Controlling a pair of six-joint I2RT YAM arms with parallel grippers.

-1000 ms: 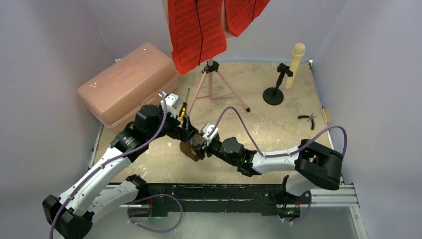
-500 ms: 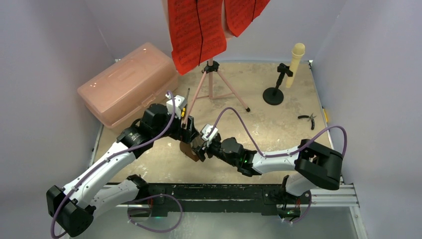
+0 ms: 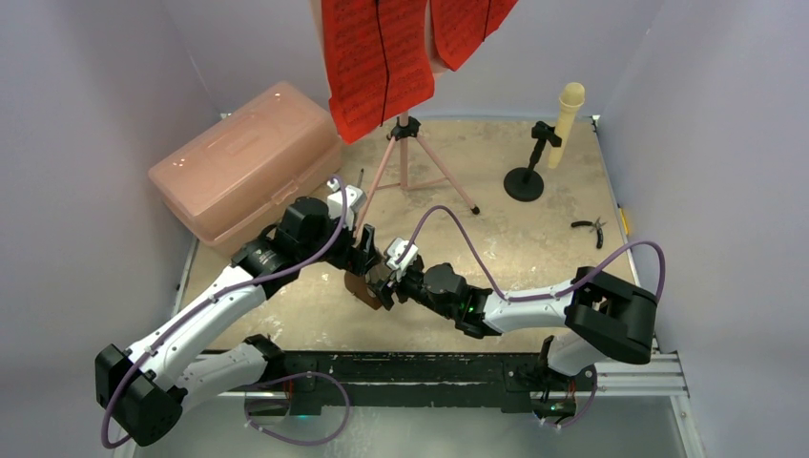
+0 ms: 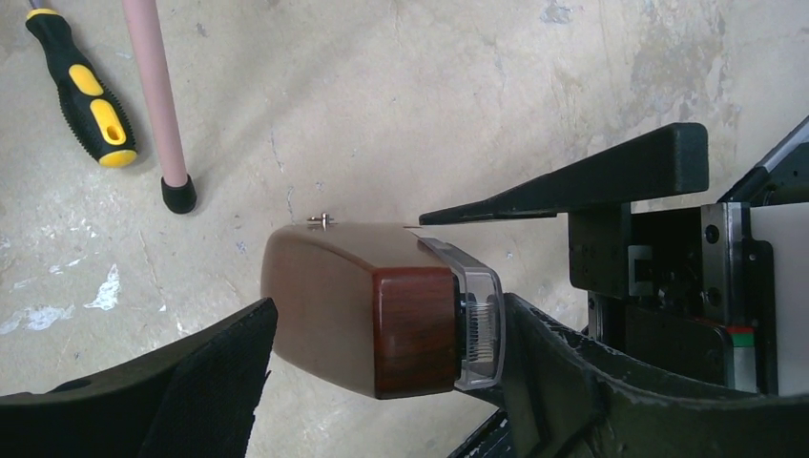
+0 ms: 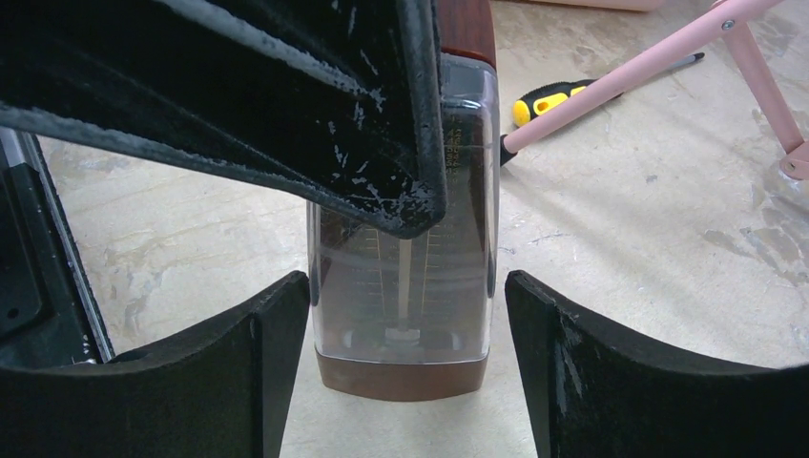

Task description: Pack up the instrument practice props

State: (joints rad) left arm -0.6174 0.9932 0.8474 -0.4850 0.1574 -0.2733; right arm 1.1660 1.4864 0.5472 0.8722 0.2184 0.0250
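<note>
One glossy brown wood-grain metronome (image 4: pixel 367 310) has a clear plastic front.

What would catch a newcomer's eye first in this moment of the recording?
Both arms meet at mid-table over the brown pyramid metronome with its clear front, the left gripper and right gripper each straddling it with jaws open. Behind, bright red sheet-music pages hang on the pink tripod music stand, with a large translucent pink lidded box at far left.

Soft even light, faint shadows; near wrist-view foregrounds slightly blurred.
</note>
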